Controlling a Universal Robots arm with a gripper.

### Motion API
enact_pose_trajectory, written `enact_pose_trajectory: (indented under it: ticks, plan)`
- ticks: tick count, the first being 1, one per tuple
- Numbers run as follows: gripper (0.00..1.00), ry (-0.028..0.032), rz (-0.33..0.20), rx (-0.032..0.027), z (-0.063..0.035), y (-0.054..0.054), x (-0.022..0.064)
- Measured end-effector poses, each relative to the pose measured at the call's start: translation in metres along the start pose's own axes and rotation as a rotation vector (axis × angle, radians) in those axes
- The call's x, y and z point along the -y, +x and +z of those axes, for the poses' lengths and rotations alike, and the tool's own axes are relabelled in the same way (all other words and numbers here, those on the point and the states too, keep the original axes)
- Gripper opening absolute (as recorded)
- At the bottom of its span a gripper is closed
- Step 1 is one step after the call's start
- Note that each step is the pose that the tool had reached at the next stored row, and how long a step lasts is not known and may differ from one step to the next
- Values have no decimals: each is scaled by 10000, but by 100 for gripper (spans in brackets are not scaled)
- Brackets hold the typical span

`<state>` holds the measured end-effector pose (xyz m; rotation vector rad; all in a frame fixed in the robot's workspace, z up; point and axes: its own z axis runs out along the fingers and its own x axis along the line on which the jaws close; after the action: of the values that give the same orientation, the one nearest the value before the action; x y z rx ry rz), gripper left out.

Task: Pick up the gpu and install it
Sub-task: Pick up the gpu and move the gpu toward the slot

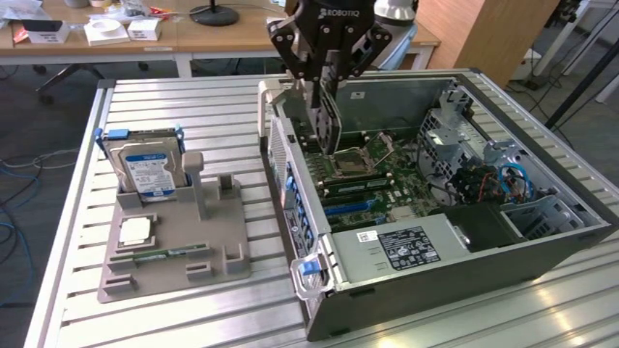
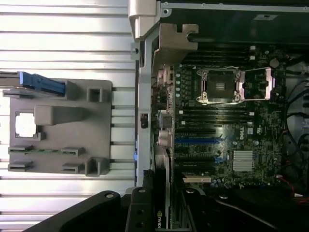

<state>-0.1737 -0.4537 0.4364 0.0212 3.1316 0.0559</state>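
Open computer case (image 1: 464, 268) nearest, lower right of exterior view, motherboard (image 1: 387, 181) exposed. Gripper (image 1: 327, 72) at top centre, fingers clenched on gpu (image 1: 327, 119). Card upright on edge, in the air above case, close to case wall on exterior view's left; not seated in slot. Grey holder tray (image 1: 217, 239) at lower left on slatted table (image 1: 145, 101). Hard drive (image 1: 145, 170) stands in tray; memory stick (image 1: 169, 254) stands on its long edge near tray's front edge.
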Motion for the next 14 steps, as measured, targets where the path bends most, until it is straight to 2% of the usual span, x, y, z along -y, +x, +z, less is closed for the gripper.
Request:
enact_pose_trajectory:
  ticks: [14]
  plan:
    - [26, 0, 14, 0, 5, -464, -7]
